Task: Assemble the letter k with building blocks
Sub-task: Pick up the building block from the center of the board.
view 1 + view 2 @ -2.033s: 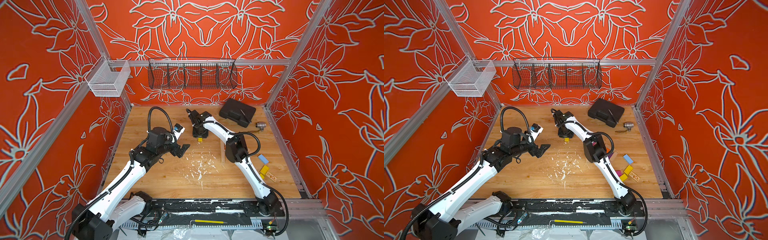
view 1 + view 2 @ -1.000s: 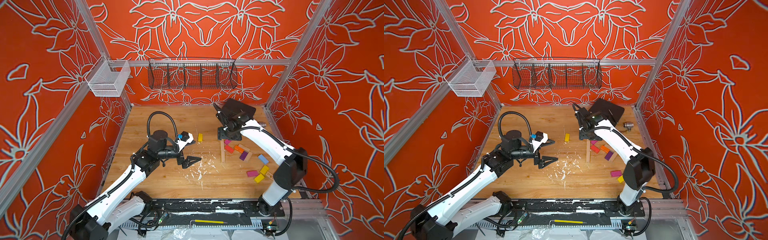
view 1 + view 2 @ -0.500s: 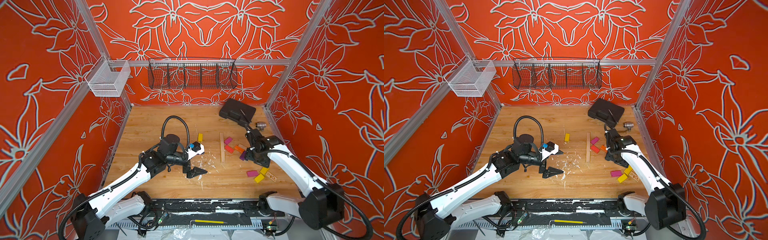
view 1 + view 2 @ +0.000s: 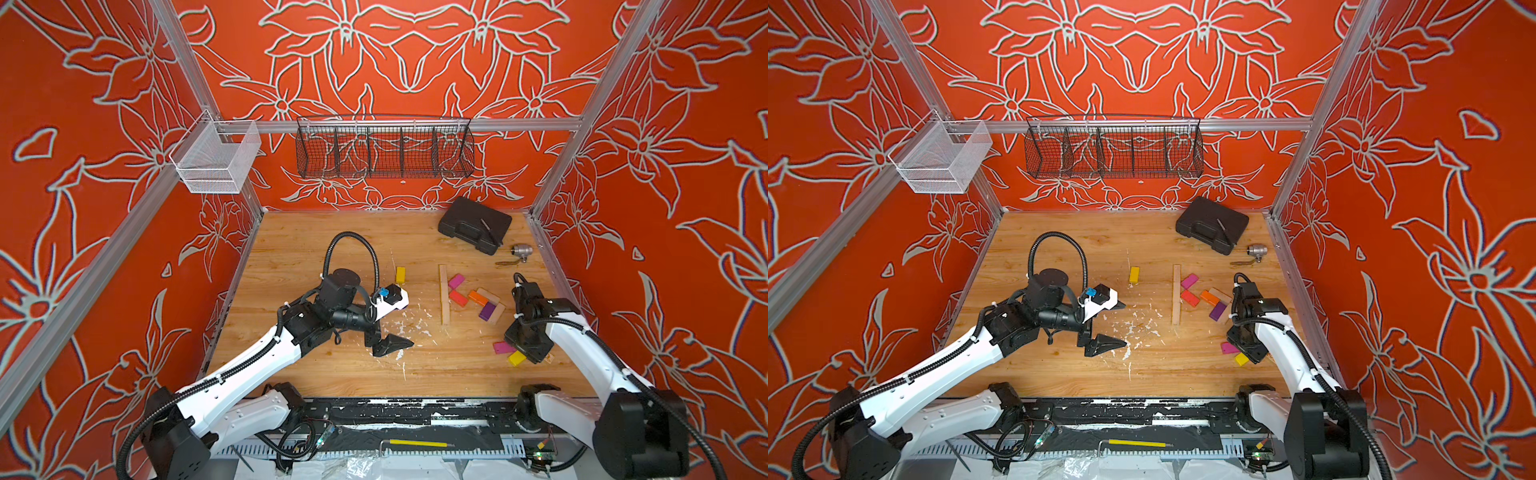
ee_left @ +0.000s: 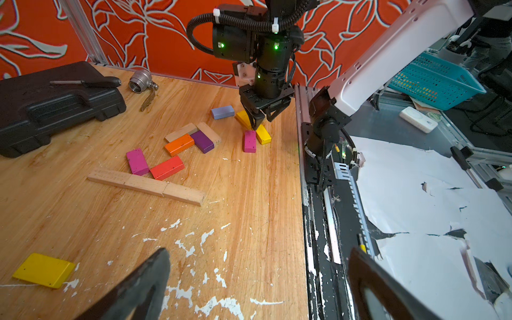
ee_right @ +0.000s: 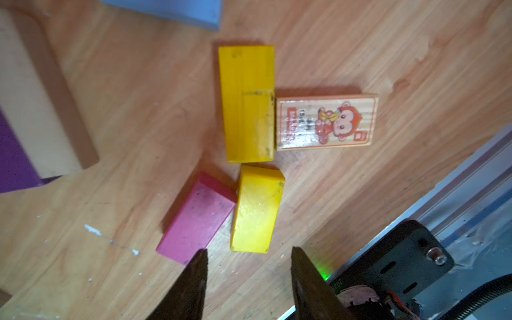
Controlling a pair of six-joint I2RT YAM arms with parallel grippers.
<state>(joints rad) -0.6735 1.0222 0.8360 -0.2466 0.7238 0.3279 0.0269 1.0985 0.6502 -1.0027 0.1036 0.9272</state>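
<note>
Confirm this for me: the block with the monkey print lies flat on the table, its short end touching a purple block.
Not right. The monkey-print block does lie flat on the table, but its short end touches a yellow block, not a purple one. The right wrist view shows it.

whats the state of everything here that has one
left tool, open, empty
right tool, jaws apart by a yellow block, nothing between them
black case, shut, lying flat
black wire basket, looks empty
white mesh basket, looks empty
plain wood blocks, three laid end to end
</note>
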